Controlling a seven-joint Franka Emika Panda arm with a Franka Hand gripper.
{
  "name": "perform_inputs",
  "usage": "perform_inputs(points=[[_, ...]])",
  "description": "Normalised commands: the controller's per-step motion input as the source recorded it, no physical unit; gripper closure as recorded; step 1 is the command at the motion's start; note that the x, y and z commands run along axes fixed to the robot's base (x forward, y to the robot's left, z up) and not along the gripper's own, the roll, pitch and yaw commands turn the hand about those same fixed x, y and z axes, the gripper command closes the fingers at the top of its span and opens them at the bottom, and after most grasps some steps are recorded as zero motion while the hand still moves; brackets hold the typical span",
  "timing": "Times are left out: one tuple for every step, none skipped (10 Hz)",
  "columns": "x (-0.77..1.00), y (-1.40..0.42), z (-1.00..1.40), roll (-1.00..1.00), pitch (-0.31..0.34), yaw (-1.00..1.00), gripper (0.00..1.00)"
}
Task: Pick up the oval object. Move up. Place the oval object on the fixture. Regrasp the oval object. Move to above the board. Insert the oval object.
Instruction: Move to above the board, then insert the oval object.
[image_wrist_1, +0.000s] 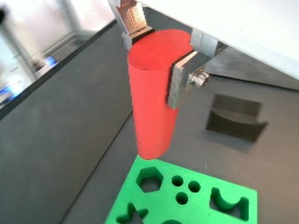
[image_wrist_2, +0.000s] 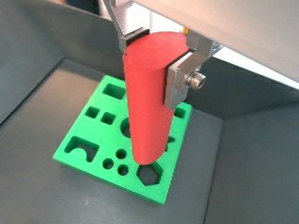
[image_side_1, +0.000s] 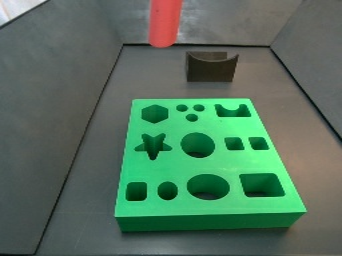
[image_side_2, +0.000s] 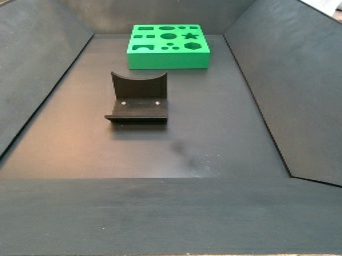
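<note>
Gripping oval object (image_wrist_1: 152, 96), end effector (image_wrist_1: 160, 54) raised

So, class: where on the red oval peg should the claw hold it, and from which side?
Near its top end, as the claw does now: fingers closing from either side across the oval object. It hangs upright, leaving its lower end free above the board.

The gripper (image_wrist_2: 156, 48) hangs high up, clamped on the oval object (image_wrist_2: 149, 96), with open air under the rod's tip. In a side view the board (image_side_1: 201, 160) fills the middle and the fixture (image_side_1: 210, 66) stands at the upper middle. A bare strip of floor (image_side_1: 181, 87) lies between them.
</note>
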Motion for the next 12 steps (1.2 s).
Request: perform_inputs(points=[[-0.05, 0.01, 0.0, -0.09, -0.177, 1.0, 1.0], [-0.05, 0.01, 0.01, -0.09, -0.2, 1.0, 1.0], [-0.07, 0.02, 0.01, -0.05, -0.21, 0.71, 1.0], [-0.08, 0.02, 0.0, -0.03, -0.199, 0.53, 1.0], [-0.08, 0.02, 0.0, -0.02, -0.165, 0.27, 1.0], [0.0, -0.02, 0.0, 0.0, 0.0, 0.0, 1.0], [0.0, -0.1, 0.0, -0.02, 0.0, -0.29, 1.0], [0.0, -0.07, 0.0, -0.16, -0.014, -0.62, 1.0], [0.06, 0.0, 0.0, -0.23, -0.043, -0.76, 1.0], [0.06, 0.0, 0.0, -0.26, -0.066, -0.82, 1.0], [0.0, -0.05, 0.0, -0.24, -0.099, -0.89, 1.0], [0.0, -0.06, 0.0, -0.19, -0.09, -0.91, 1.0]])
